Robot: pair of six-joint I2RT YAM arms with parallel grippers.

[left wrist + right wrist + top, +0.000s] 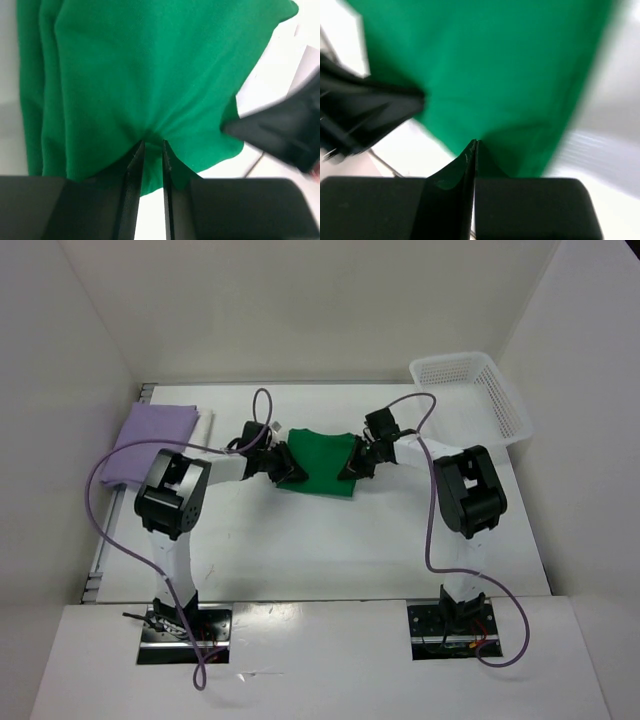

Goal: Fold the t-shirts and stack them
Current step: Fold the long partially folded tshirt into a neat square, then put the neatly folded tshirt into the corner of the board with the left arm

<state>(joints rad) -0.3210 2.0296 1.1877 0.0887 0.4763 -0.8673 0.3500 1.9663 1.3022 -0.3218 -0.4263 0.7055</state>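
well off to the left of my left gripper (152, 146) lies the lavender t-shirt (150, 440), folded flat. that gripper's jaws stand a narrow slit apart, nipping a puckered fold of the green t-shirt (150, 65), which spreads ahead of the tips. my right gripper (474, 144) is pressed together on the shirt's opposite edge. beyond it, further right, sits the white basket (500, 405).

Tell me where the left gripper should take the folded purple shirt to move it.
The purple shirt lies flat and folded at the table's left edge. Probably pinch its right edge, coming from the table's middle: that layered side has a white item lying along it but is thin enough for the jaws.
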